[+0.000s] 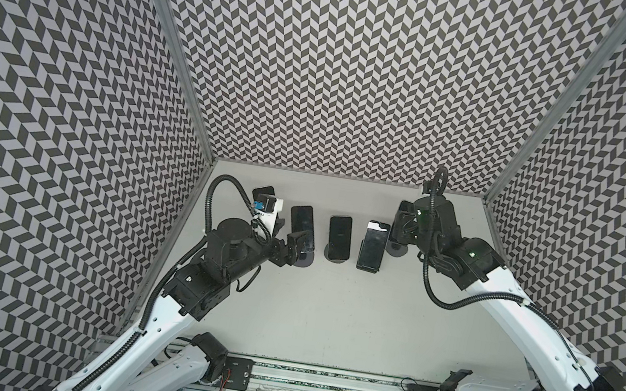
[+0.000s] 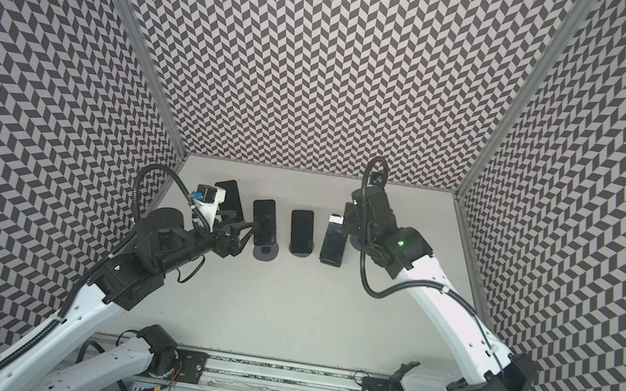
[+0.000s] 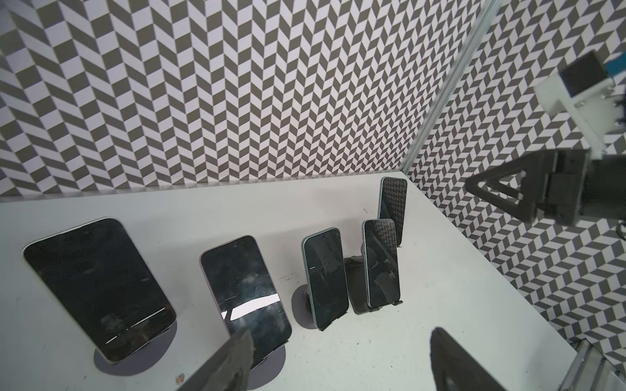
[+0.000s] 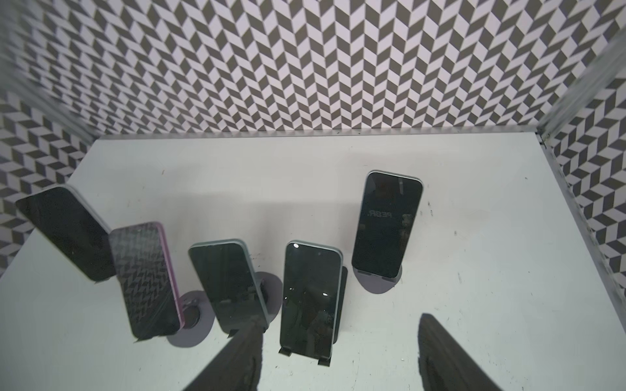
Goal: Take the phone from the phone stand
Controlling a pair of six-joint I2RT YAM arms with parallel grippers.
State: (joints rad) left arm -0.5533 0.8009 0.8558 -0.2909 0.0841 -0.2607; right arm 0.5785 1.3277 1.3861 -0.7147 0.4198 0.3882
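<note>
Five phones (image 1: pixel 338 237), one per stand (image 4: pixel 379 286), row mid-frame on counter (image 1: pixel 327 312). My left claw (image 3: pixel 342 340): apart, empty, short of second from frame-left. My right claw (image 4: pixel 338 321): apart, empty, near rightmost phone (image 4: pixel 386 223). Step: approach, I judge. Next: pinch edges, lift off lip. Writing: faint "PEBR." on rightmost screen.

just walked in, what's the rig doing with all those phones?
A row of phones sits propped on phone stands on the white table; none looks lifted off yet. The left gripper is open and well above the table, short of the second phone from the left and not gripping it. The right gripper is also open and holds nothing; it hangs above the table near the rightmost phone.
</note>
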